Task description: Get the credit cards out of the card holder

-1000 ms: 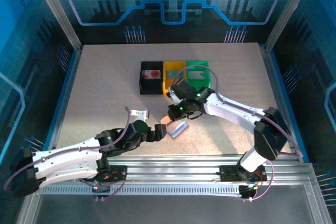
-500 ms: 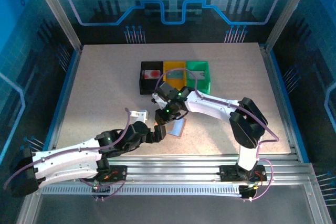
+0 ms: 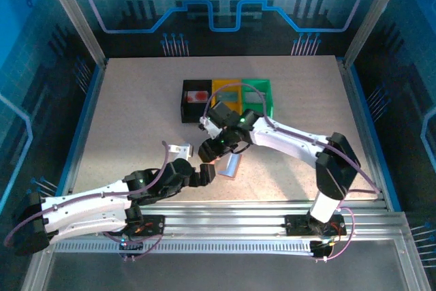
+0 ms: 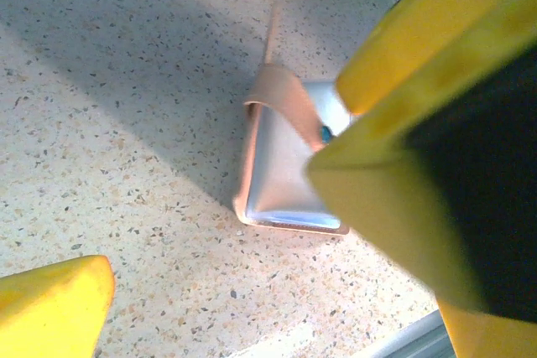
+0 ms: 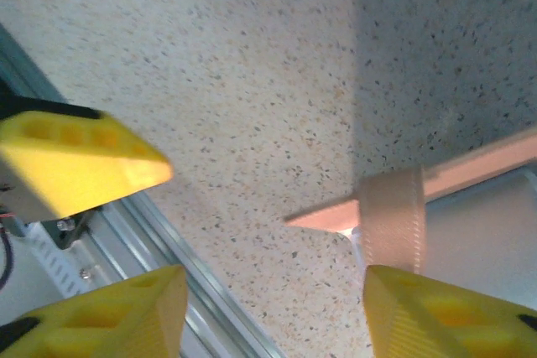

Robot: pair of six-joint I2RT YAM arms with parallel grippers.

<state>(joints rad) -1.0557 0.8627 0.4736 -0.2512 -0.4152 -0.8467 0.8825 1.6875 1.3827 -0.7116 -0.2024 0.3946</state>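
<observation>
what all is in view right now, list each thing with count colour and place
card holder: one, salmon-pink with grey-blue lining, lying open on the table in front of the bins
credit cards: three visible, a red one inside the black bin, a greyish one inside the yellow bin, one inside the green bin
black bin: one, black, left end of the bin row
yellow bin: one, yellow, middle of the row, partly behind the right arm
green bin: one, green, right end of the row
table: one, speckled beige, under everything
left gripper: one, yellow fingers, open, just left of the card holder
right gripper: one, yellow fingers, open, above the card holder's strap end, holding nothing
</observation>
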